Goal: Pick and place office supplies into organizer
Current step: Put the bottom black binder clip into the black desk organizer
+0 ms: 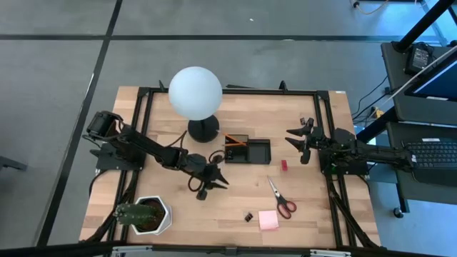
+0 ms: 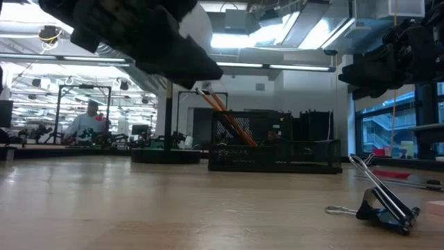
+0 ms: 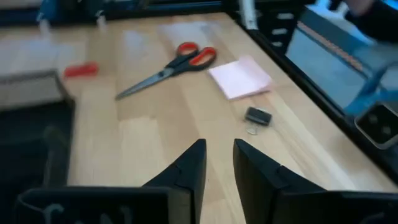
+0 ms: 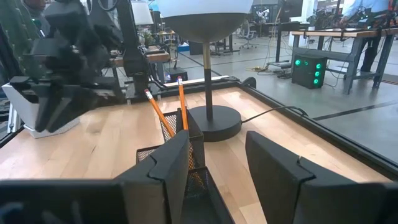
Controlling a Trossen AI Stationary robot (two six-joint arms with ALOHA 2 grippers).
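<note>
Fingers of left gripper point(image 3: 217, 163) slightly apart, empty, right gripper point(image 4: 214, 163) spread, no readable writing

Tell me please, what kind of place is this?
Probably a robotics lab or workshop. Beyond the wooden table the low view shows more workbenches with a person seated there and ceiling strip lights, and the high view shows a keyboard beside the table.

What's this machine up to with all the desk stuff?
It is tidying office supplies into the black organizer, which already holds orange pencils. The left gripper, open and empty, hovers over the table. The right gripper, also open, waits by the organizer. The scissors, sticky notes, binder clip and red block lie loose.
</note>
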